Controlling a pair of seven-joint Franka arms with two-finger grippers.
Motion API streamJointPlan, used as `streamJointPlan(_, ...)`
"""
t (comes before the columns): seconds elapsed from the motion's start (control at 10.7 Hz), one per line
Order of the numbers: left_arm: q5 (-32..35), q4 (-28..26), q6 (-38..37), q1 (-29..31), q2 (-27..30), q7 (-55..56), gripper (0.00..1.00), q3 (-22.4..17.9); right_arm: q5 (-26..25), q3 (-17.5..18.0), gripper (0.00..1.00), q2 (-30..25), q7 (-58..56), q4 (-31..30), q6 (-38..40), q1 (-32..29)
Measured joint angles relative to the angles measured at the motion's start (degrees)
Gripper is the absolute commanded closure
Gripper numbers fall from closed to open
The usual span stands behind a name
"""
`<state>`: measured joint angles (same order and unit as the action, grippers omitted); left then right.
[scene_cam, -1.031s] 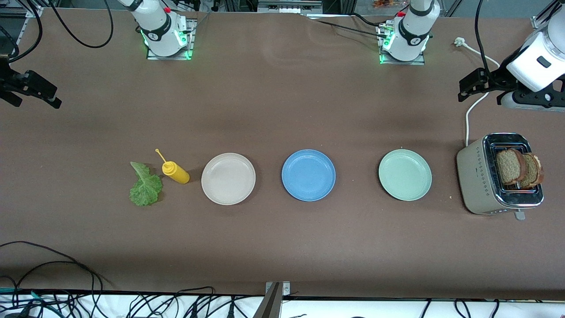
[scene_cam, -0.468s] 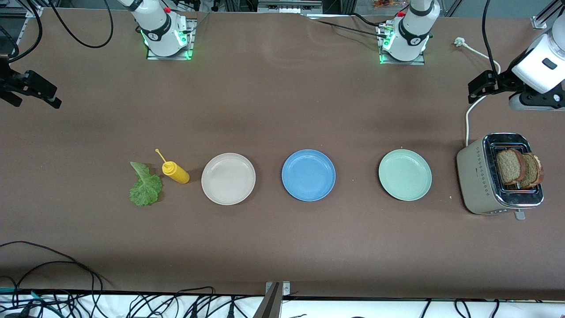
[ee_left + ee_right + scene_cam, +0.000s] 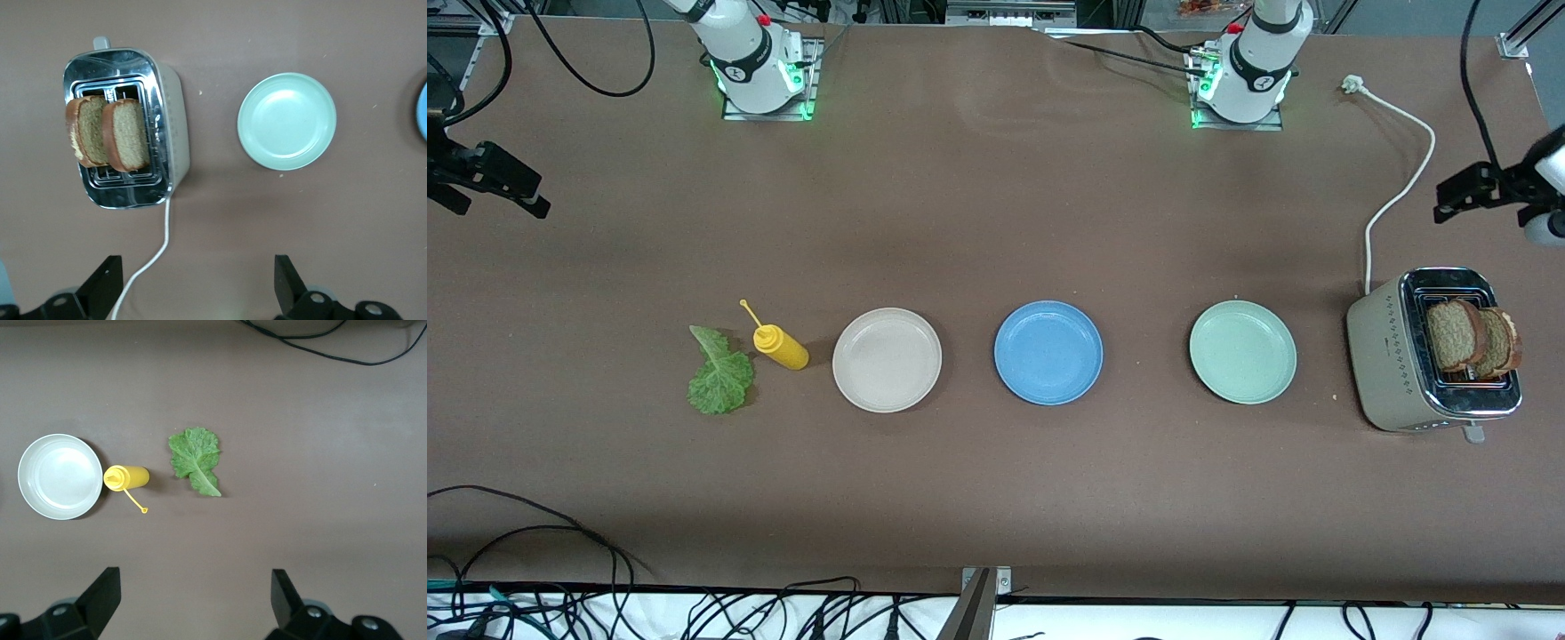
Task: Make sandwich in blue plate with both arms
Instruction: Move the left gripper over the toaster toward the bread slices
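Front view: bread slices (image 3: pixel 1472 338) in toaster (image 3: pixel 1392 369)

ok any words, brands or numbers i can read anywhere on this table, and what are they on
None can be read.
Beige metal-topped toaster: a row of small markings on its side, too small to read.
White arm bases: a small round dark emblem on each, no letters legible.
Round matte blue plate and yellow squeeze bottle: no markings.

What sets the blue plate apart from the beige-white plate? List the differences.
Colour: the blue plate is medium blue, the beige-white plate pale cream.
Place: the blue plate lies in the middle of the row of three, the beige-white plate at the right arm's end of that row.
Neighbours: the beige-white plate lies beside the yellow bottle; the blue plate has only plates beside it.
Shared: both are round, shallow and bare.
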<state>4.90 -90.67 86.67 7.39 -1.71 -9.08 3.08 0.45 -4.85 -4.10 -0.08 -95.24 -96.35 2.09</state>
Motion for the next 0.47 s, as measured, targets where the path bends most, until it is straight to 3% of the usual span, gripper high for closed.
streamJointPlan(0.47, 0.0, 1.6, 9.9, 7.6, -9.6, -14.5, 0.00, -0.1, 0.0, 0.0, 0.00, 0.0, 0.0, 0.0, 0.1, 0.0)
